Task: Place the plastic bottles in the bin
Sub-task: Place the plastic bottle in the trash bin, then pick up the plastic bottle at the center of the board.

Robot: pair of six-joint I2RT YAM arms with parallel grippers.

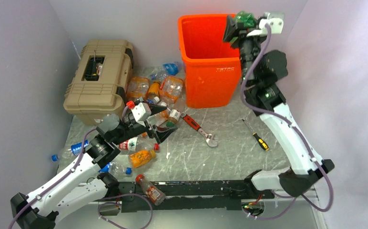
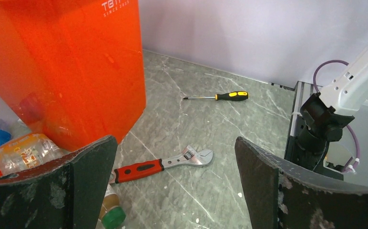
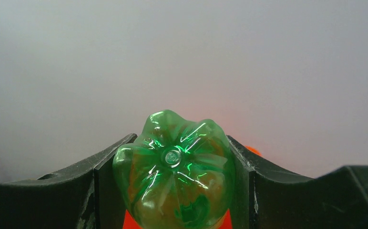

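The orange bin (image 1: 209,62) stands at the back of the table. Over its right rim my right gripper (image 1: 239,26) is shut on a green plastic bottle (image 1: 245,19). The right wrist view looks onto that bottle's ribbed base (image 3: 175,167), pinched between both fingers (image 3: 101,191), with the orange bin (image 3: 129,222) below. My left gripper (image 1: 165,129) hovers open at the edge of a pile of plastic bottles (image 1: 156,90). In the left wrist view my left gripper (image 2: 175,143) holds nothing. An orange-tinted bottle (image 2: 25,151) and a green-capped one (image 2: 111,212) lie by its left finger.
A red-handled wrench (image 1: 199,129) and a small screwdriver (image 1: 257,137) lie on the marble top right of the pile. A tan toolbox (image 1: 98,78) sits at the back left. More bottles lie near the left arm (image 1: 141,156), at the table's left edge (image 1: 70,151) and at the near edge (image 1: 149,189).
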